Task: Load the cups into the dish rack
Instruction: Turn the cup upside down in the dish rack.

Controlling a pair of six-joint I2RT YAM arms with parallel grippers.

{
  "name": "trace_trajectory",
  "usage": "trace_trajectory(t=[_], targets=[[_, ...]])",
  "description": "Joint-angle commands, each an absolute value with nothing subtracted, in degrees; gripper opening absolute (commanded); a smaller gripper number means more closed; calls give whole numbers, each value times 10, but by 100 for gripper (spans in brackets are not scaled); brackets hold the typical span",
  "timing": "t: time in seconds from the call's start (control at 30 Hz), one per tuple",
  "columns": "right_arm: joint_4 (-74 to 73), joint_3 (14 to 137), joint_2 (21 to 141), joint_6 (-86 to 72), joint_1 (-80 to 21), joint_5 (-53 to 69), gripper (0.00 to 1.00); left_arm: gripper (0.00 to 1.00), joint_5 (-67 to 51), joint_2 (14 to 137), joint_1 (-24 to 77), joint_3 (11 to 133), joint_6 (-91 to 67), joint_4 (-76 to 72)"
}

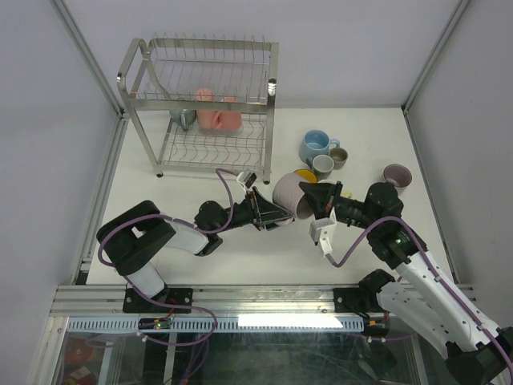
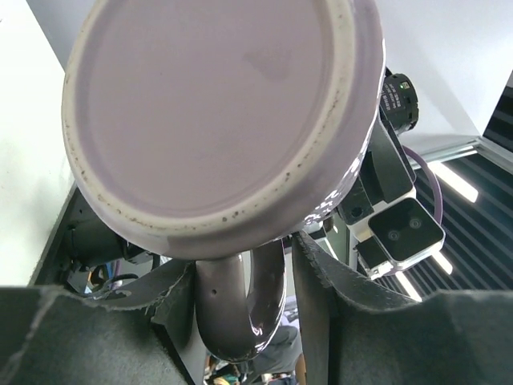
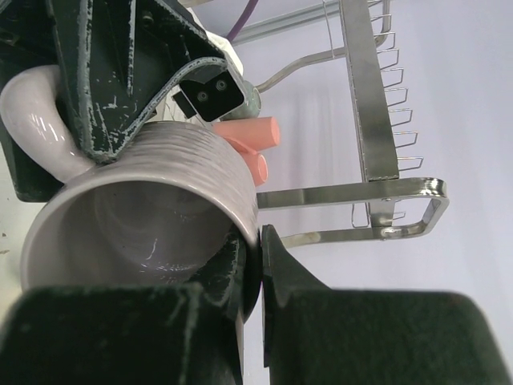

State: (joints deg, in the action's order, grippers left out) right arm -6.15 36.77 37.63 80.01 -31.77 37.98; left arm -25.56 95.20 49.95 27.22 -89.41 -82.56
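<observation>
Handing off above the bench [image 1: 184, 188]: right end effector [image 1: 307, 195] pinches the lilac mug [image 1: 287, 195] by its rim; left end effector [image 1: 271, 213] straddles the handle [image 2: 240, 313], can't tell if clamped. Confirm left grip before right lets go, then head for the dish rack [image 1: 272, 104].

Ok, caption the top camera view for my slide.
Right gripper pinches the lilac mug at its rim; left gripper straddles the handle.

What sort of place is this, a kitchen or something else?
Probably a robot test cell, not a kitchen: a white table walled by plain panels, two arms bolted at its edge, a dish rack and mugs as props.
</observation>
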Motion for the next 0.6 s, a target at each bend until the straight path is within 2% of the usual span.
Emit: trace_trajectory(t=[0.0, 0.07, 0.2, 0.3, 0.43, 0.57], targets=[[27, 381, 358, 787, -329, 411, 0, 35, -241, 926, 505, 301, -894, -1000], [24, 380, 357, 787, -328, 412, 0, 27, -240, 922, 505, 301, -892, -1001], [18, 378, 354, 788, -328, 413, 0, 1, -236, 914, 505, 295, -889, -1001], [8, 376, 351, 790, -328, 414, 0, 0, -232, 907, 503, 287, -883, -1001], [-7, 376, 344, 792, -328, 413, 16, 0, -230, 891, 496, 271, -874, -1001], [-20, 376, 338, 792, -328, 406, 42, 0, -224, 870, 478, 251, -870, -1001]])
